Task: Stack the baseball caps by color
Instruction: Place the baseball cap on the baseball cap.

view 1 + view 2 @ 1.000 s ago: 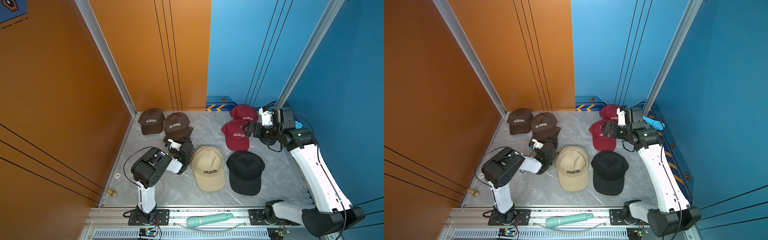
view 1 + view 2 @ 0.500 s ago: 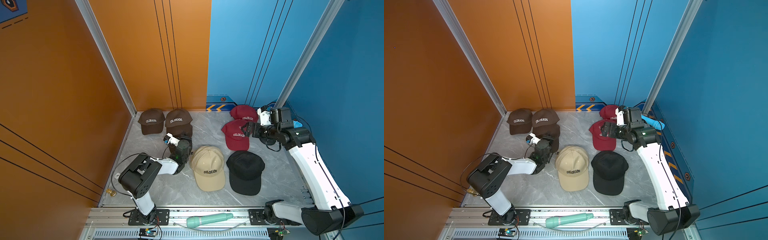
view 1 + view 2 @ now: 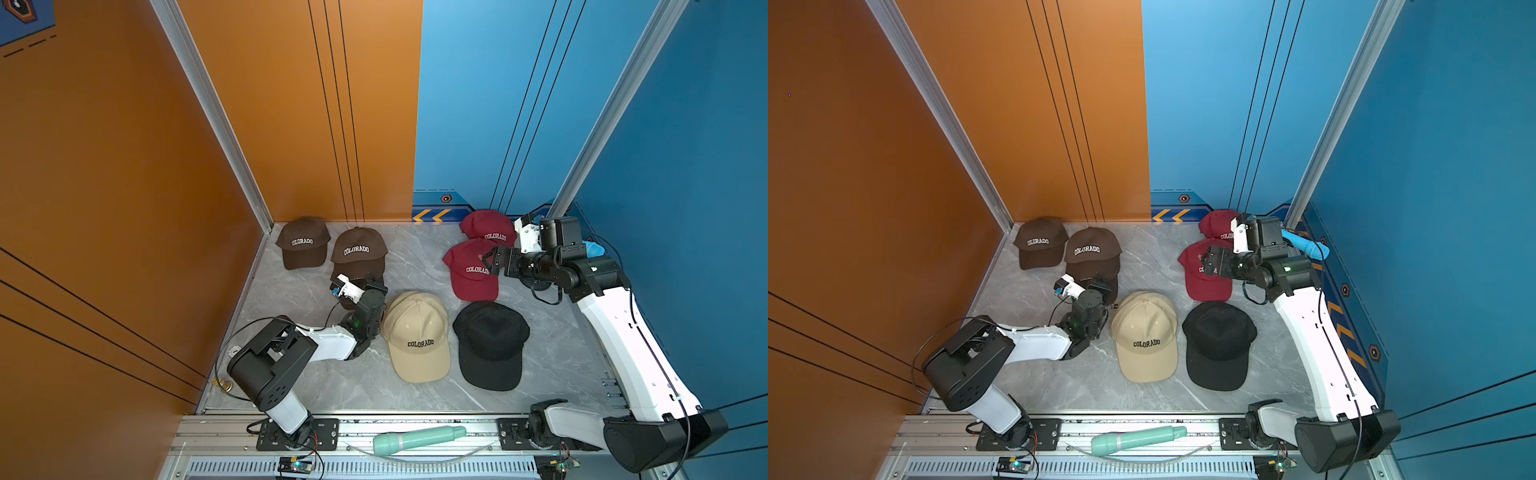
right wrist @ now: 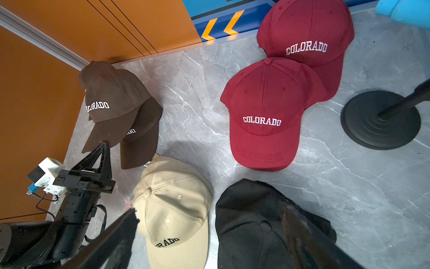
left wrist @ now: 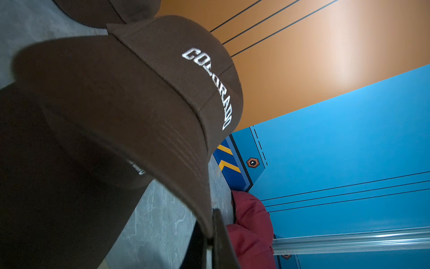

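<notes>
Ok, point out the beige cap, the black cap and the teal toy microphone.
beige cap [image 3: 415,320]: in a top view, on the crown.
black cap [image 3: 490,332]: in a top view, on the crown.
teal toy microphone [image 3: 419,438]: in a top view, on the handle.

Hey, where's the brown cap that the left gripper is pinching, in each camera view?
Both top views: the brown cap, second cap out from the orange wall corner.
Left wrist: fills the foreground, brim clamped in the left gripper.
Right wrist: beside the orange wall, brim in that gripper's tips.
Shared landmark: the yellow chevrons on the blue wall base.
</notes>
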### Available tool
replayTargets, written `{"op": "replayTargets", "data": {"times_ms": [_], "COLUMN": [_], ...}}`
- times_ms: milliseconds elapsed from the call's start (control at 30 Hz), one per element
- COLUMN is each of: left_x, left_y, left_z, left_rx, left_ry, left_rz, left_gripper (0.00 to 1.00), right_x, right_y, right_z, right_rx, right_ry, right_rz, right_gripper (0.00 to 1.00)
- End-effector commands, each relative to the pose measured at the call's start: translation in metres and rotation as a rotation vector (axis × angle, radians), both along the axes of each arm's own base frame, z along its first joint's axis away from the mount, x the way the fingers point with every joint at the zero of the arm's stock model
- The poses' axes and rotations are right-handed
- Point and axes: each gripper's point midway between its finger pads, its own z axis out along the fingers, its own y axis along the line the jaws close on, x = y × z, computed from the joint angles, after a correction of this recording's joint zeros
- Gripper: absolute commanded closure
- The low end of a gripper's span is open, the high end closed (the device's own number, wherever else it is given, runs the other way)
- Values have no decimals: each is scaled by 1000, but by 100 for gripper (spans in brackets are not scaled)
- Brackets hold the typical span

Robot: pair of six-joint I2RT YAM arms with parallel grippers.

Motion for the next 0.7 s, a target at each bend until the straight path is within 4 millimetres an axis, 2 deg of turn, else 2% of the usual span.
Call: {"op": "replayTargets", "data": {"times_ms": [0,233,333,367,433,467,500,567,667], "left_x": [-9,-23,-21,-18,-16,-16,-16,-18,-19], "left_y": [12,21,16,12,6,5,4,1,-4], "left_z": [-12,-30,-40,-43,-49,-54,-56,-62,-58], "left_rx": [16,24,18,13,-11,-24,-36,-58,-54], "left_ry": [16,41,59,56,50,49,41,40,29], "left_rz": [64,104,89,76,58,53,46,34,12], "left_gripper": [100,100,100,97,84,71,54,32,21], "right_x": [-5,-4,-2,-2,-1,-1,-1,-1,0], "right_y": [-5,4,8,9,11,11,11,11,11], "right_z": [3,3,2,3,2,2,3,3,4], "right_rx": [-25,-31,-37,-38,-40,-43,-44,-47,-52], "right_ry": [-19,-6,0,1,8,9,8,9,10], "right_rz": [-7,19,32,35,38,37,38,37,35], "right_gripper": [0,0,0,0,0,0,0,0,0]}}
